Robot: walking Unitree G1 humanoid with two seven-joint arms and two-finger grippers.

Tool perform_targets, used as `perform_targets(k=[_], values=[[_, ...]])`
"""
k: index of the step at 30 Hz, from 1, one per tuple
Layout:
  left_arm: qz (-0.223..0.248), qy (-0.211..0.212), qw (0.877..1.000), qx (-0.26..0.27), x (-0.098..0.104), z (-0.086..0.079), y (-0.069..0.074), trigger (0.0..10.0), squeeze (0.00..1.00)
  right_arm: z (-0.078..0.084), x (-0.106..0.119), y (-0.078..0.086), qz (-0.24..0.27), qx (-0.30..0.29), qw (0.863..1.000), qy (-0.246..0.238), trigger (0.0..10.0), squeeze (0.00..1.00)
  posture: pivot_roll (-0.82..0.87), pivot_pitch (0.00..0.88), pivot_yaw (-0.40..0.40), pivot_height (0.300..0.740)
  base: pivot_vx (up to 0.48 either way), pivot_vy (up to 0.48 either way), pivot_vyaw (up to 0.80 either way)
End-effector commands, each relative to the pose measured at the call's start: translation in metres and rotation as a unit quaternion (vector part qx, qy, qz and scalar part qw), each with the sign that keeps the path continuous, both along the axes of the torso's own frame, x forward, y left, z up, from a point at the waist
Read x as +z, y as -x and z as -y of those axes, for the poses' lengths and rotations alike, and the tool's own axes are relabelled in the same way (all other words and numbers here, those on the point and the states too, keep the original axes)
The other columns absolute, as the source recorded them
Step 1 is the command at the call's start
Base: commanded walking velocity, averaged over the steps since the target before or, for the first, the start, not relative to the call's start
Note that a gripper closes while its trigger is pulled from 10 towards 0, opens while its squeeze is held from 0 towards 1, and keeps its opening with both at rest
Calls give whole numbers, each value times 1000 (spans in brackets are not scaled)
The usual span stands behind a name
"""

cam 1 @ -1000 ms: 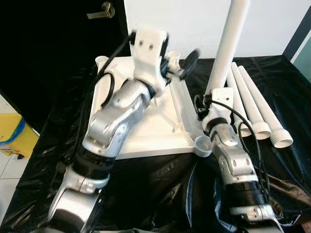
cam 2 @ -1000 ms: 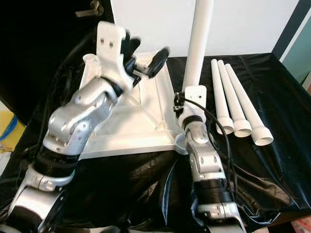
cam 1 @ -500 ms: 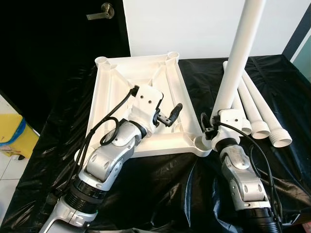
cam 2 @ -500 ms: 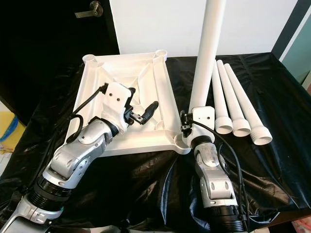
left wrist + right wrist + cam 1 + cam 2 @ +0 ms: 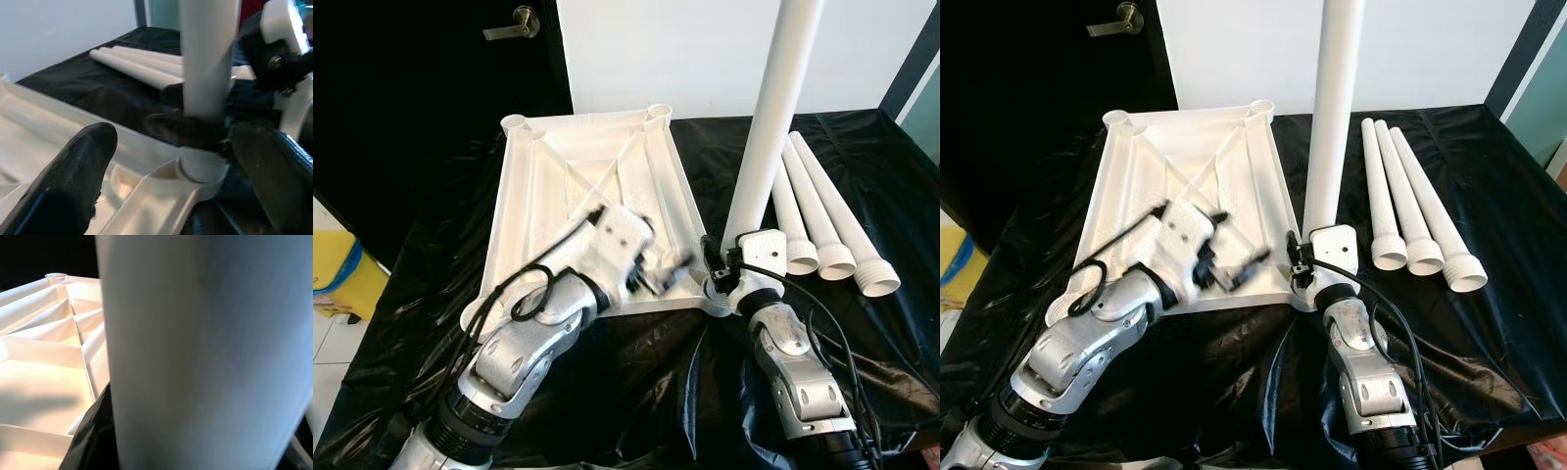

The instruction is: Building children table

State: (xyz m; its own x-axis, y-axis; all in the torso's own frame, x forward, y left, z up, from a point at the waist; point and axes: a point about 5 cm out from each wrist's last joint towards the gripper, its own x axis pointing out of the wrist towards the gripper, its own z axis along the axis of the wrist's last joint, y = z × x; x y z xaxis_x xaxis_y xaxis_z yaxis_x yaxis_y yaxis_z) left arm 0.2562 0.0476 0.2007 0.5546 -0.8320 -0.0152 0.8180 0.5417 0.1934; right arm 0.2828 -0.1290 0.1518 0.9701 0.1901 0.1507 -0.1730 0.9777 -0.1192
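Note:
The white tabletop (image 5: pixel 548 186) lies upside down on the black-covered table, ribs up. One white leg (image 5: pixel 770 127) stands nearly upright with its foot at the near right corner socket (image 5: pixel 718 297). My right gripper (image 5: pixel 728 266) is shut on this leg just above the socket; in the right wrist view the leg (image 5: pixel 195 347) is very close. My left gripper (image 5: pixel 670 268) hovers low over the tabletop's near right corner, open, beside the socket. In the left wrist view its fingers (image 5: pixel 78 166) stand wide apart, facing the leg's base (image 5: pixel 205 161). Three more legs (image 5: pixel 824 211) lie side by side to the right.
Black sheeting (image 5: pixel 636 372) covers the table and hangs over its edges. A dark door with a brass handle (image 5: pixel 514 22) stands at the back left, beside a white wall. A yellow object (image 5: pixel 337 279) sits on the floor at the left.
My left arm has come down from high over the tabletop to its near right corner. The leg in my right gripper has shifted slightly left, toward the corner socket.

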Motion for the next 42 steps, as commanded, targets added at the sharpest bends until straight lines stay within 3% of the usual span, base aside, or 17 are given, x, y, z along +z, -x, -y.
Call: perform_targets(k=[1,17,27,32,42], values=[[-4,-10,1000,-2,-2,-2,1,10000,0,-2,-7,1,-10,5,1000,3,10000,0,-49,94,28,740,0,0,0],[0,-15,1000,1,1,-7,2,10000,0,-2,-32,-1,-41,17,999,-27,10000,0,-45,106,34,740,0,0,0],[1,-15,1000,1,2,-6,3,10000,0,-6,-34,4,-12,56,998,-37,10000,0,-40,108,33,740,0,0,0],[2,-13,1000,5,3,-7,3,10000,0,-9,-42,13,-1,89,996,-2,10000,0,-34,109,32,740,0,0,0],[6,-13,1000,5,5,-9,2,10000,0,-5,-51,13,3,99,995,23,10000,0,-34,105,41,740,0,0,0]])
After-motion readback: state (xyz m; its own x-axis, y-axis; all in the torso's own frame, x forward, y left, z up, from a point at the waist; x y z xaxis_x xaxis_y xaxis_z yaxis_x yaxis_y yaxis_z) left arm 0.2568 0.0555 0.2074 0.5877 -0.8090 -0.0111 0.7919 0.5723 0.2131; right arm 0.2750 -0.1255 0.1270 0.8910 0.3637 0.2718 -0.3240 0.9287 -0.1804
